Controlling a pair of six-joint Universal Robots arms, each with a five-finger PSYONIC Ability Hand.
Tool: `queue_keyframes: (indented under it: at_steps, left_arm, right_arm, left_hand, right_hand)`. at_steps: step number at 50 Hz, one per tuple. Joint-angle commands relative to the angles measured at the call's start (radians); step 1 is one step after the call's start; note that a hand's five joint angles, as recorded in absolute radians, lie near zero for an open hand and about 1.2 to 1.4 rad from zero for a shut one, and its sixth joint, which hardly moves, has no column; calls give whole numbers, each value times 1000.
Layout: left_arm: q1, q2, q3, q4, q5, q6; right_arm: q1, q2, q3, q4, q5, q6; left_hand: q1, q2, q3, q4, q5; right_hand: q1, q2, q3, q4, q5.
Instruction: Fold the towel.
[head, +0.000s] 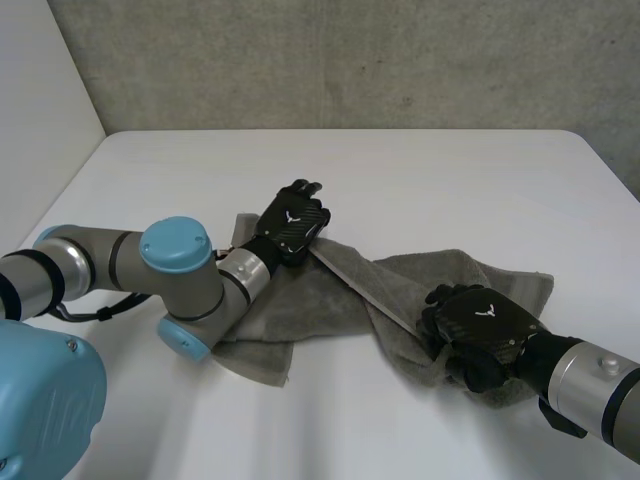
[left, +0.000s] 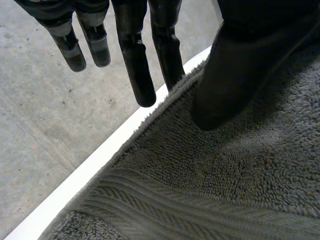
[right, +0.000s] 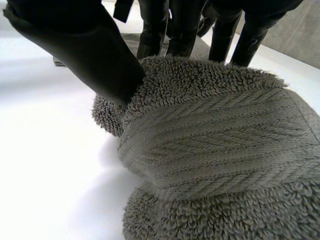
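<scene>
Grey towel (head: 330, 300) crumpled mid-tabletop (head: 450, 180), hem stretched btwn hands. Left hand (head: 293, 225) pinches far edge, thumb vs straight fingers; right hand (head: 480, 325) clenched round near bunch. Risk: shallow left pinch slips under tension, skewing fold

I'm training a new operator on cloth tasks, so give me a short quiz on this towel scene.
1. True or false: the grey towel lies flat and fully spread on the white table.
2. The right hand holds: A) nothing, B) a bunched fold of the towel, C) a sponge?
3. Is the left hand at the towel's edge nearer the robot or farther from it?
Key: 1 false; 2 B; 3 farther.
</scene>
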Motion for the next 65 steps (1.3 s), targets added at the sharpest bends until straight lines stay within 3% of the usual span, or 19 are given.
queue_keyframes:
  at_steps: [1,11,23,26,27,28,30,33,35,38,47,65]
  left_arm:
    - [4,-6,3,-13,76,1]
    - [20,93,-88,-59,106,-1]
    - [116,528,-411,-81,92,-42]
    - [118,623,-511,-105,92,-94]
    - [116,669,-561,-119,92,-119]
    - [116,710,-607,-130,95,-140]
    - [116,744,-650,-139,95,-156]
    - [118,789,-718,-156,95,-169]
    - [119,801,-744,-166,95,-169]
    - [127,812,-773,-185,93,-165]
    - [184,835,-811,-242,104,-163]
    - [234,938,-871,-242,107,-162]
  right_arm:
    - [-1,0,-1,0,2,4]
    - [-29,-2,-44,0,16,85]
    - [-44,4,-256,-6,116,85]
    - [-44,8,-274,-55,105,4]
    - [-43,8,-264,-80,96,-86]
    - [-43,8,-264,-80,96,-87]
    - [-46,11,-219,-85,88,-285]
    - [-58,11,-189,-51,93,-416]
    - [-60,8,-190,-16,96,-413]
    - [-63,-9,-211,62,96,-323]
    - [-161,-51,-245,158,79,161]
    - [-262,176,-248,165,83,214]
  left_hand:
    - [376,370,-52,-59,375]
    - [377,372,-52,-59,376]
    - [377,372,-52,-59,376]
    - [377,372,-52,-59,376]
    - [377,372,-52,-59,376]
    - [377,372,-52,-59,376]
    - [377,372,-52,-59,376]
    - [377,372,-52,-59,376]
    - [377,372,-52,-59,376]
    - [377,372,-52,-59,376]
    - [377,372,-52,-59,376]
    - [377,372,-52,-59,376]
  right_hand:
    - [107,107,-43,-76,76]
    - [107,107,-43,-76,76]
    - [-12,-12,-43,-76,-43]
    - [-150,-150,-43,-76,-181]
    - [-380,-380,-43,-76,-411]
    - [-382,-382,-43,-76,-413]
    - [-707,-707,-43,-76,-738]
    - [-872,-872,-43,-76,-903]
    - [-945,-945,-43,-76,-976]
    - [-1115,-1115,-43,-76,-1146]
    - [-1115,-1115,-43,-76,-1146]
    - [-1063,-1063,-43,-76,-1094]
